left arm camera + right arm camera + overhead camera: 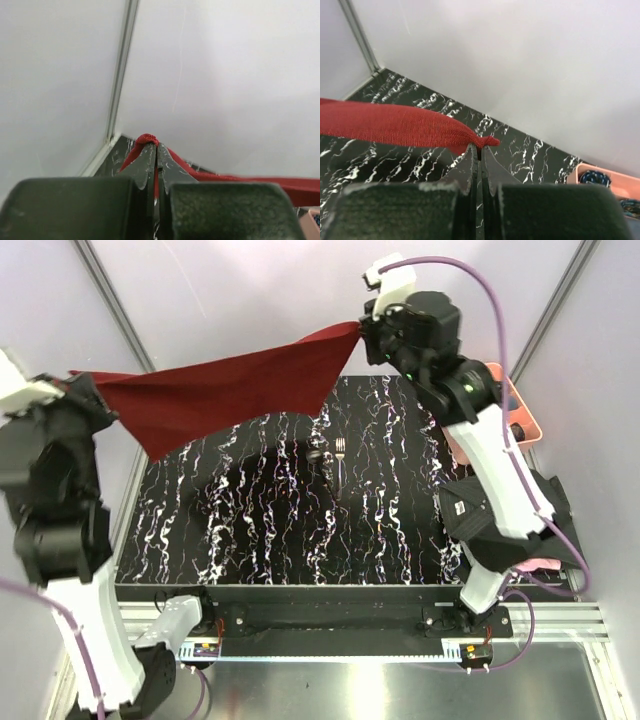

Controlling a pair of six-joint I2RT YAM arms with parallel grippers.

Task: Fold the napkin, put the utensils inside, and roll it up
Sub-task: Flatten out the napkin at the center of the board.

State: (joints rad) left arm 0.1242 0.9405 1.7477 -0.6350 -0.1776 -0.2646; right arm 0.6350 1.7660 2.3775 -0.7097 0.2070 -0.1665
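While pinched at two neighbouring corners, hangs stretched in the air as one dark red span: the napkin (230,385), clear of the tabletop (250,530) along its whole length. Clamped fully shut on the left corner with the left gripper (156,148), a small red nub of cloth bunched just past the fingertips and the rest trailing away to that gripper's right as a narrow band. Clamped just as tightly on the other corner with the right gripper (480,149), a short red tip poking out beyond the fingers and the cloth running off to that gripper's left in a thick gathered strip. Sags into a downward point just beside and below the left gripper, then climbs along a straight upper edge toward the right gripper. Well below both grippers, flat on the black, white-veined tabletop: the fork (340,453) and, just to its left in the top view, the spoon (317,455), side by side, nearer the right gripper than the left. Neither one touched by a gripper or by the cloth. Off to the right gripper's right side, at the far right edge of the tabletop: a salmon-pink bin (528,418) with something dark blue inside.
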